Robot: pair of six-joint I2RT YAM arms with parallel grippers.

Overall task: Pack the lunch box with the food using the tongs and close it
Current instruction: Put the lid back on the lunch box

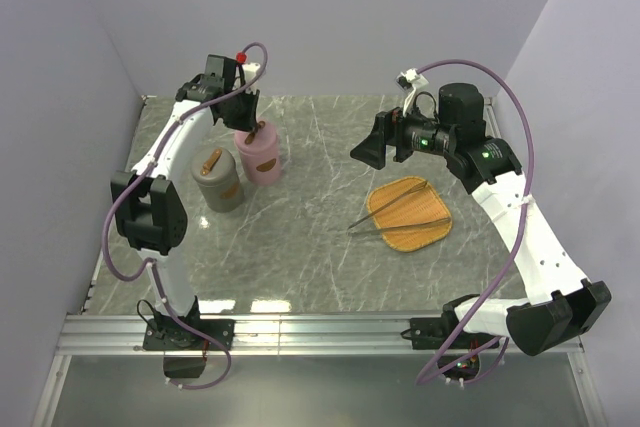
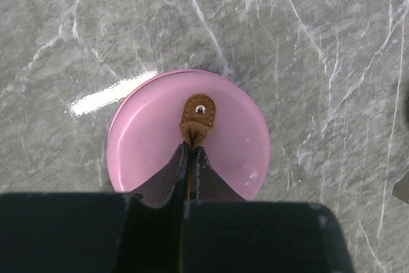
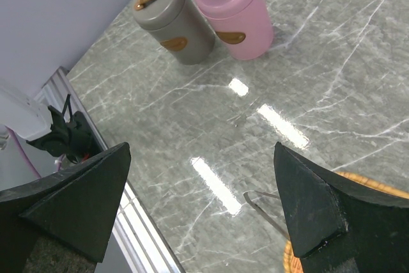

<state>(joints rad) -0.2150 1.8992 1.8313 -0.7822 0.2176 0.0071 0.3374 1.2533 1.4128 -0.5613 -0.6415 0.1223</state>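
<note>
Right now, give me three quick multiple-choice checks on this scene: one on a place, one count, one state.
1. Where are the tongs?
A) on the orange tray
B) standing in a jar
C) on the floor
2. How many lidded jars stand on the table?
A) one
B) two
C) four
3. The left end effector is:
A) wide open over the tray
B) shut on the pink jar lid's brown strap
C) open beside the tongs

1 A: they lie across the tray, one end past its edge.
2 B: the pink jar and a grey jar.
3 B: its fingers pinch the brown strap.
</note>
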